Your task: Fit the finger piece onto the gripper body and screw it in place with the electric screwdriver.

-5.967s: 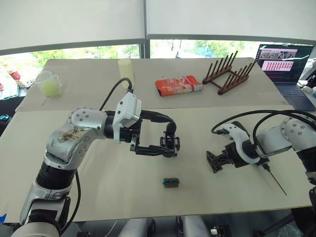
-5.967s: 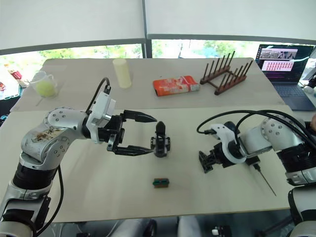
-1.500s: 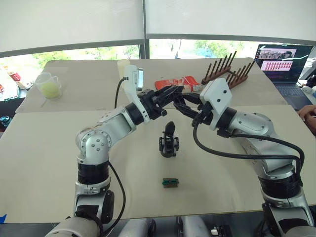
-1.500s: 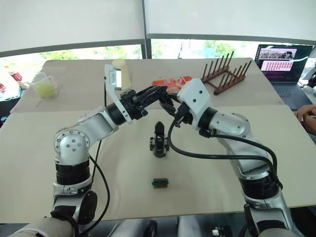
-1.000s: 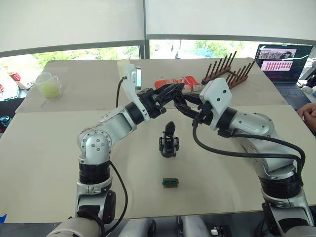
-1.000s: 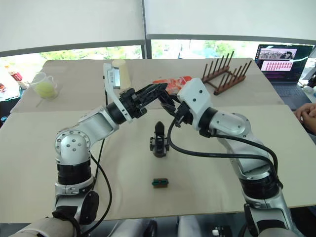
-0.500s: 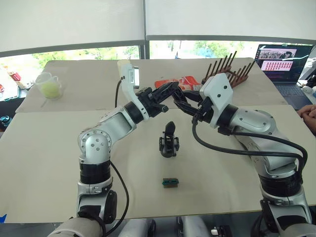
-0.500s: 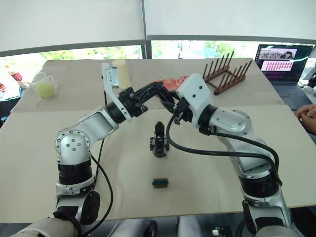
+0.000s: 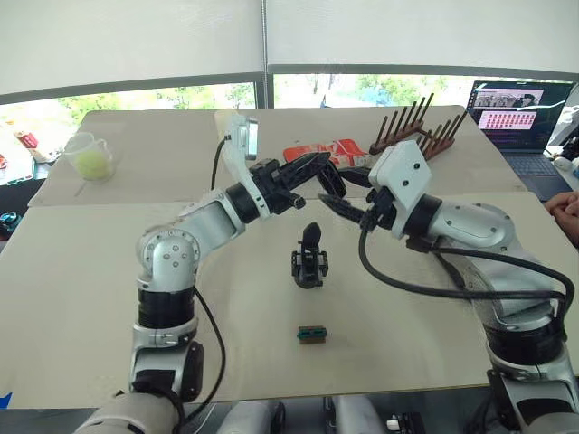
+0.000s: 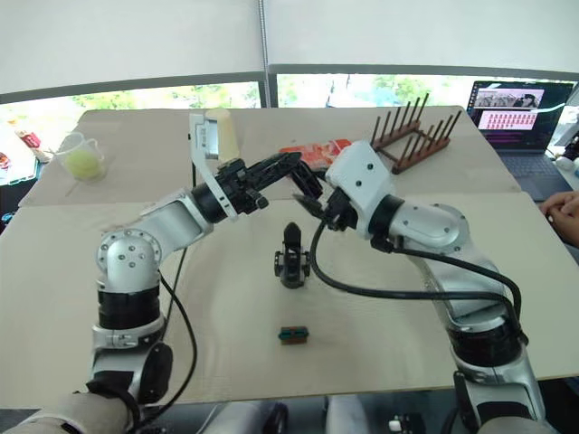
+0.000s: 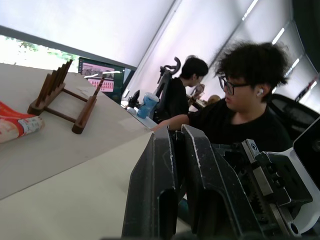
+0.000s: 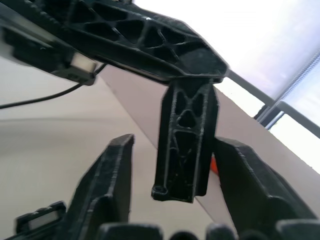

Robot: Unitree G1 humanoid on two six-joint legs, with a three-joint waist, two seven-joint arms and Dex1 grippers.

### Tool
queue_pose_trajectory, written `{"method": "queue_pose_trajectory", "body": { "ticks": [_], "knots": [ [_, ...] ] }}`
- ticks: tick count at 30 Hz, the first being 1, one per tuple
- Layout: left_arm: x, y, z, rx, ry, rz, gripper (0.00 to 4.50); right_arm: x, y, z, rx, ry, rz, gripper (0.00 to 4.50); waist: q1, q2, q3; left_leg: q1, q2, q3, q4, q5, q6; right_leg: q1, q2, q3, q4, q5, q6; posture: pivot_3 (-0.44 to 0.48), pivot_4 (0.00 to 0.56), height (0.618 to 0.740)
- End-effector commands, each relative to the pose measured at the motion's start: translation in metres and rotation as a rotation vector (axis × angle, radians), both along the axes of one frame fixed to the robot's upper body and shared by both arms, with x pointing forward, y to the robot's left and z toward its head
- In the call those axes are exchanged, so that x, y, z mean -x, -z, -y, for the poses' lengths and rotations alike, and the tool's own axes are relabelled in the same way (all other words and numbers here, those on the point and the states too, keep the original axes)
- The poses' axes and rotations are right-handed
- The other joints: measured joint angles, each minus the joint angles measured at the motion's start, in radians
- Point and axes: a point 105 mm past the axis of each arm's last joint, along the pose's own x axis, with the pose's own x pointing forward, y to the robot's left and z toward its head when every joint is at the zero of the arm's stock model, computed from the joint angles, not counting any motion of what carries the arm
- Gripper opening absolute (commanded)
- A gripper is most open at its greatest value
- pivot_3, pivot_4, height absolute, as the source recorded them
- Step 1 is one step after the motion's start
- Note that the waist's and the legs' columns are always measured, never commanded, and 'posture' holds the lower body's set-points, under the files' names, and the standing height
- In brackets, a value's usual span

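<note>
Two tools meet in mid-air for a handover of the finger piece

Both arms, the right one low over the worktop [image 9: 90,298] six seconds ago, are now raised with their tips together above the gripper body [image 9: 309,258]. The left tool [image 9: 312,165] is clamped on the finger piece [image 12: 186,145], which hangs from its tip. The right tool [image 9: 327,187] has its fingers apart on either side of the piece, no longer pressing on it. In the last half second the right arm has dropped slightly. The gripper body stands upright on the worktop where it was, and the small block [image 9: 312,334] lies nearer the robot. Judgement: a transfer is in hand, and fitting and screwing are not started.
</note>
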Motion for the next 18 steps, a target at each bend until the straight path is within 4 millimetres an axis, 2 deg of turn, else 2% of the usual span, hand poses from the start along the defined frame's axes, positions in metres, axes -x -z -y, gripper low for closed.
{"method": "queue_pose_trajectory", "body": {
  "ticks": [1, 4, 8, 10, 14, 18],
  "knots": [
    [0.013, -0.013, 0.003, -0.056, 0.143, 0.09, 0.0, 0.021, -0.023, 0.002, -0.064, -0.128, -0.077, 4.19, -0.001, 0.0, 0.0, 0.0, 0.0, 0.0, 0.0, 0.0, 0.0, 0.0, 0.0, 0.0, 0.0, 0.0, 0.0, 0.0, 0.15, 0.74],
    [0.028, -0.011, -0.001, -0.167, 0.323, 0.115, 0.0, 0.03, -0.031, 0.011, -0.137, -0.254, -0.291, 4.19, -0.004, 0.0, 0.0, 0.0, 0.0, 0.0, -0.001, 0.0, 0.0, -0.001, 0.0, 0.0, 0.0, 0.0, 0.0, 0.0, 0.15, 0.74],
    [0.043, -0.016, -0.013, -0.248, 0.49, 0.131, 0.0, 0.044, -0.028, 0.017, -0.175, -0.399, -0.568, 4.19, -0.005, 0.001, 0.0, 0.0, 0.0, -0.001, -0.004, 0.001, 0.002, -0.001, -0.001, 0.0, -0.001, 0.0, -0.002, 0.0, 0.15, 0.74],
    [0.046, -0.019, -0.016, -0.28, 0.528, 0.137, 0.0, 0.05, -0.026, 0.015, -0.166, -0.449, -0.622, 4.19, -0.005, 0.001, 0.0, 0.0, 0.0, -0.001, -0.005, 0.003, 0.006, -0.001, -0.001, 0.0, -0.002, 0.0, -0.002, 0.0, 0.15, 0.74],
    [0.044, -0.021, -0.016, -0.302, 0.551, 0.143, 0.0, 0.046, -0.021, 0.003, -0.157, -0.456, -0.661, 4.19, -0.005, 0.001, 0.0, -0.001, 0.0, -0.001, -0.005, 0.003, 0.006, -0.002, -0.006, 0.0, -0.001, 0.0, -0.002, 0.0, 0.15, 0.74],
    [0.044, -0.019, -0.013, -0.315, 0.57, 0.15, 0.0, 0.039, -0.015, -0.009, -0.132, -0.445, -0.665, 3.07, -0.007, 0.001, 0.0, -0.001, 0.0, -0.001, -0.005, 0.003, 0.006, -0.002, -0.006, 0.0, -0.001, 0.0, -0.002, 0.0, 0.15, 0.74]
  ]
}}
